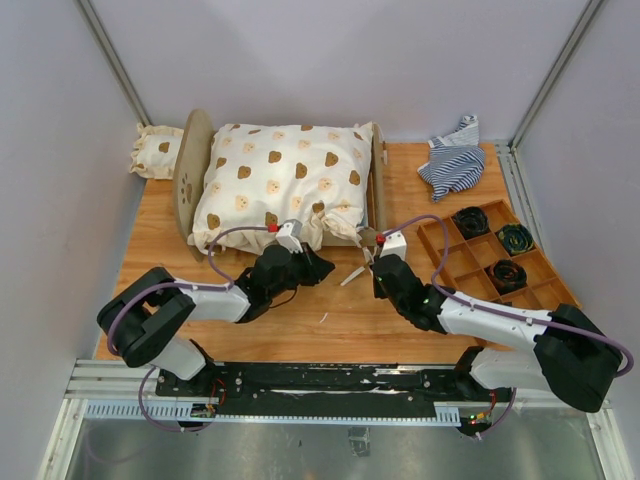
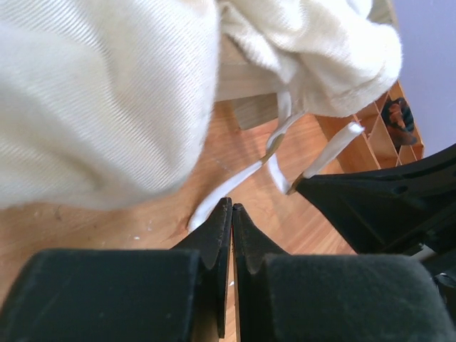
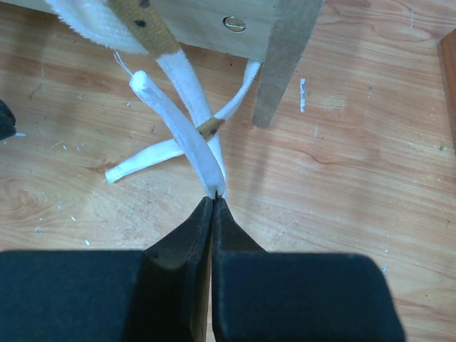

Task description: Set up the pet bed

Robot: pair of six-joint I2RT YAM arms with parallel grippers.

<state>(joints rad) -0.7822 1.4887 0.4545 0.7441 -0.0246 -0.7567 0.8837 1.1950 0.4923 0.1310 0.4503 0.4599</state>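
Pet bed (image 1: 190, 170) is mostly hidden: the big bear-print cushion (image 1: 280, 180) covers its base, so only the two rounded end boards and part of the near rail show from above. The right wrist view gets just a slice of its near rail and one leg (image 3: 281, 64). The left wrist view is mostly filled with blurred cushion fabric.

Right gripper (image 3: 214, 203), just in front of the bed's right near corner, has its fingers pressed together on the end of a white tie (image 3: 192, 135) hanging from the cushion (the tie runs straight into the tips). Left gripper (image 2: 232, 211), in front of the bed's near edge, is also pressed tight. Another tie end lies right beside its tips and I see nothing between them.

A small cushion (image 1: 155, 152) sits beyond the bed's left end board, partly cut off behind it. A striped cloth (image 1: 455, 162) is crumpled to the right of the bed. The compartmented tray (image 1: 448, 243) is to the right of and nearer than the bed, holding dark coils (image 1: 507, 275) too small to identify.

The table (image 1: 340, 320) is orange-toned wood, scuffed and flecked with white specks. The walls (image 1: 330, 60) are plain pale grey-lilac. An aluminium base rail (image 1: 330, 385) runs along the edge opposite the bed.
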